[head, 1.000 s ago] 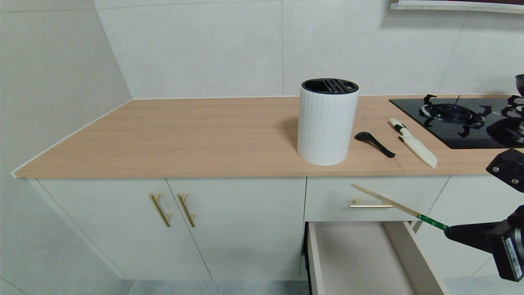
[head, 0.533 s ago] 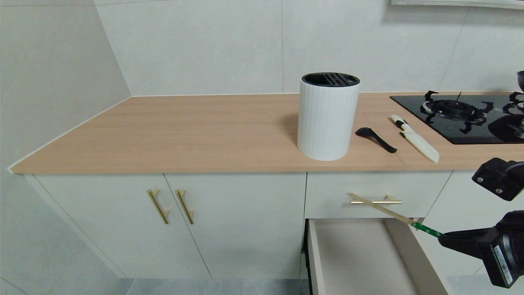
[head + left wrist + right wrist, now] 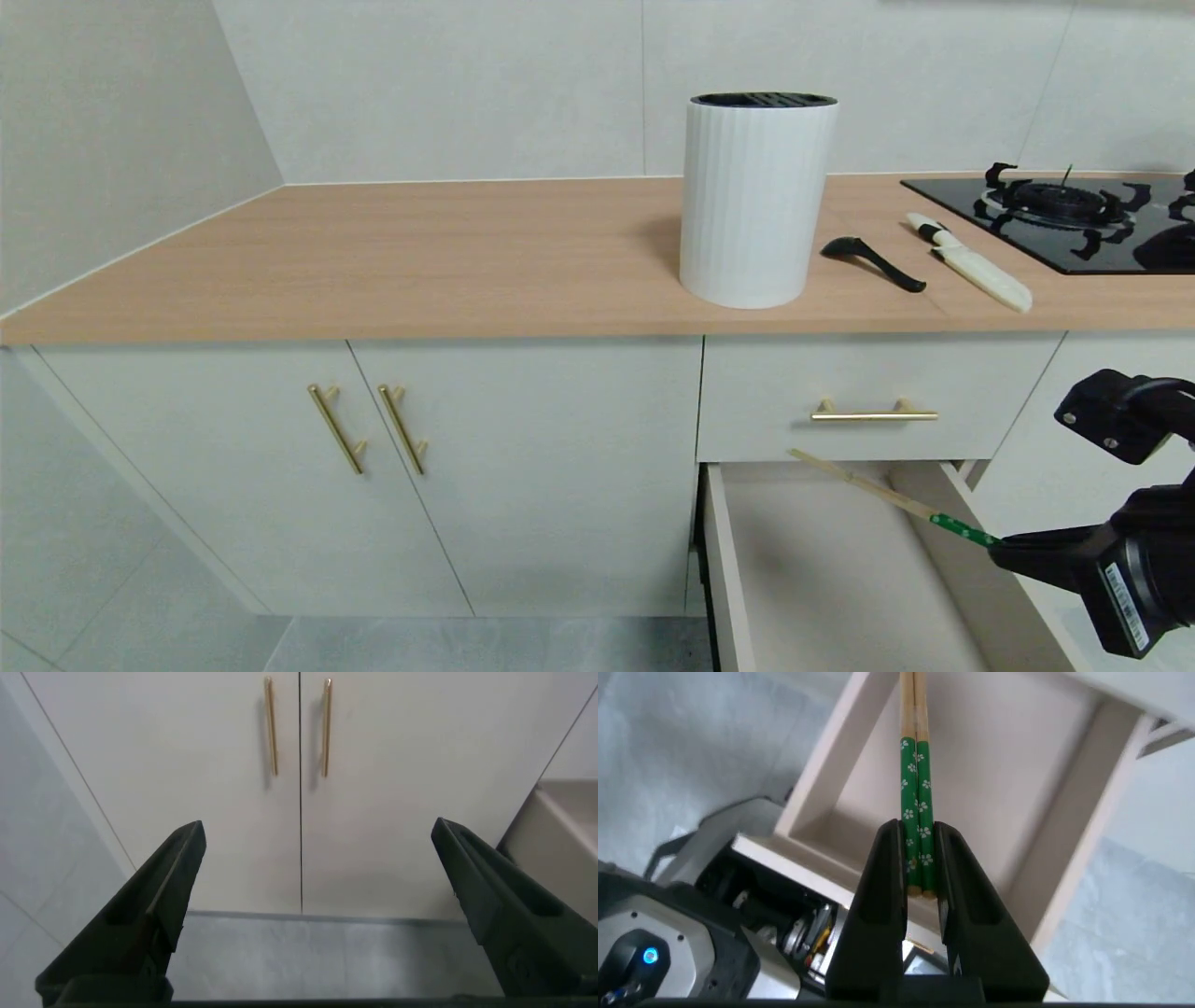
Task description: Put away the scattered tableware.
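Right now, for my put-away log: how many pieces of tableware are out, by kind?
2 chopsticks, in the right end effector over the drawer
1 knife, on the counter
1 spoon, on the counter
Total: 4

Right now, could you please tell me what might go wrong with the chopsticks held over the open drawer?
The right hand pinches the chopsticks only at their green end, so they might pivot or slip. Their long free tips point toward the closed drawer front above the open drawer and might catch it.
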Controlling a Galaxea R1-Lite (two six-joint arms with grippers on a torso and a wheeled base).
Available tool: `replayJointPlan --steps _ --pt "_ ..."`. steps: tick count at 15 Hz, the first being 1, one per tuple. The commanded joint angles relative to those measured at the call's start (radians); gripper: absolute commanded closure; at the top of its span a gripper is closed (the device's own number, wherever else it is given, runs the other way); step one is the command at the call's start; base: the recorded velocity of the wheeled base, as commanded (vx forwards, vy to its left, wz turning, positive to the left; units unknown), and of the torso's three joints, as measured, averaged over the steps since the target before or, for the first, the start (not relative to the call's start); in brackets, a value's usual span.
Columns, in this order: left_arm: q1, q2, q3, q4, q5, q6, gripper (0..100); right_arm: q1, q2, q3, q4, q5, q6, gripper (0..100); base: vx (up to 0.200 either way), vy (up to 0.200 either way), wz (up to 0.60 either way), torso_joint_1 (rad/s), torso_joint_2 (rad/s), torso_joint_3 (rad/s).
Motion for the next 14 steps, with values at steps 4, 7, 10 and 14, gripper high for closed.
replayJointPlan --steps 4,7,10,14 --pt "0.0 0.0 0.0 0.0 0.0 0.0 0 0.0 0.027 0.007 0.0 -0.001 -0.008 100 0.0 0.0 0.0 -0.154 0.47 0.303" --pt "0.0 0.0 0.0 0.0 0.0 0.0 0 0.0 0.037 0.01 0.0 -0.001 -0.014 100 0.0 0.0 0.0 -0.124 0.45 0.318" --pt "0.0 0.0 0.0 0.0 0.0 0.0 0 0.0 0.042 0.013 -0.002 -0.001 -0.014 100 0.0 0.0 0.0 -0.043 0.19 0.131" --pt "0.0 0.0 0.0 0.0 0.0 0.0 0 0.0 0.077 0.018 -0.024 -0.001 -0.012 100 0.0 0.0 0.0 -0.003 0.02 0.009"
